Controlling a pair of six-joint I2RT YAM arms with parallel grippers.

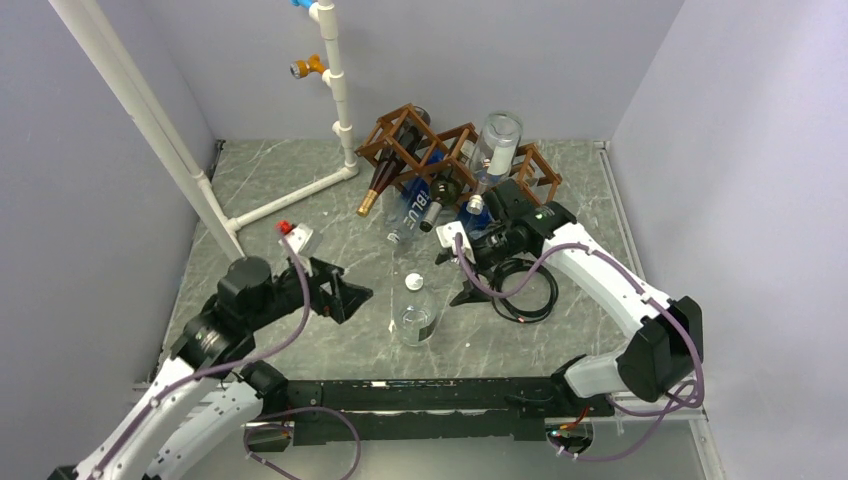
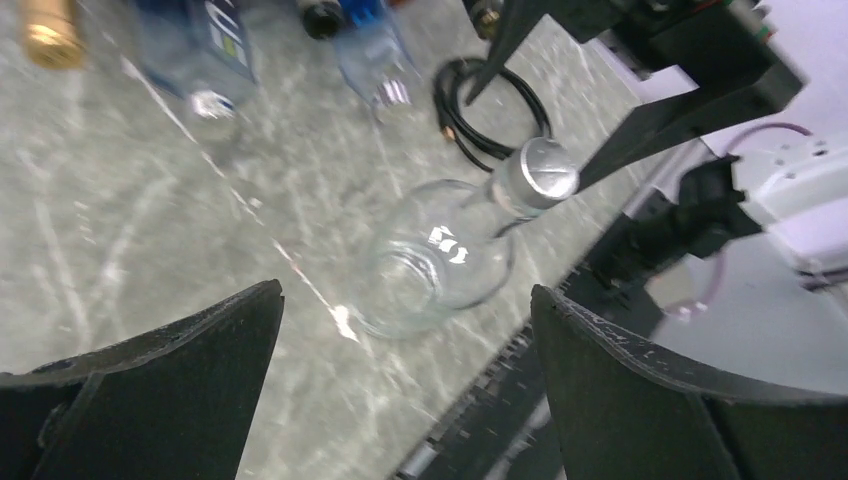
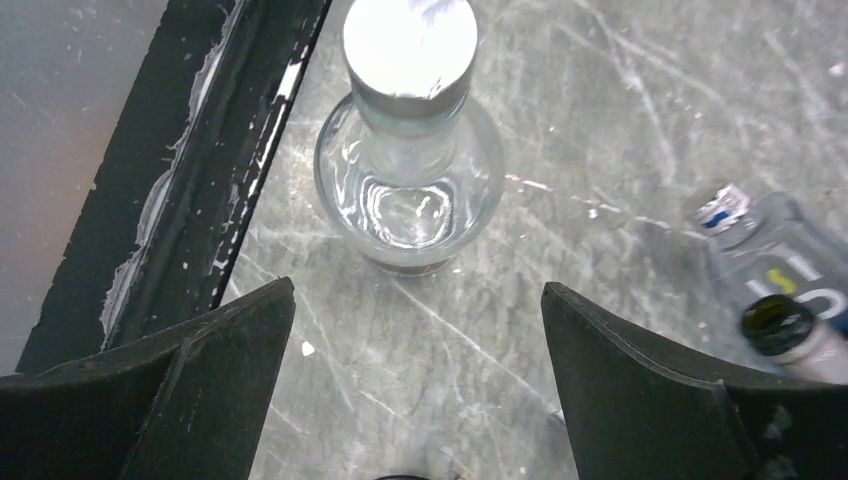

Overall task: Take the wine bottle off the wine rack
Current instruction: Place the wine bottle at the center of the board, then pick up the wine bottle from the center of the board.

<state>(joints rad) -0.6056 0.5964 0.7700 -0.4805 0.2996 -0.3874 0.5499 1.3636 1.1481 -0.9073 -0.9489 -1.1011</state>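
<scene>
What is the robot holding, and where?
Nothing. The left end effector and right end effector are both open; the clear glass bottle with silver cap stands free.

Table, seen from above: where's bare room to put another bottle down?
Bare marble lies in the back left corner between the white pipe and the walls, and on the near strip right of the clear bottle. In front of the rack it is crowded: bottle necks, the right pincer, a cable loop.
</scene>
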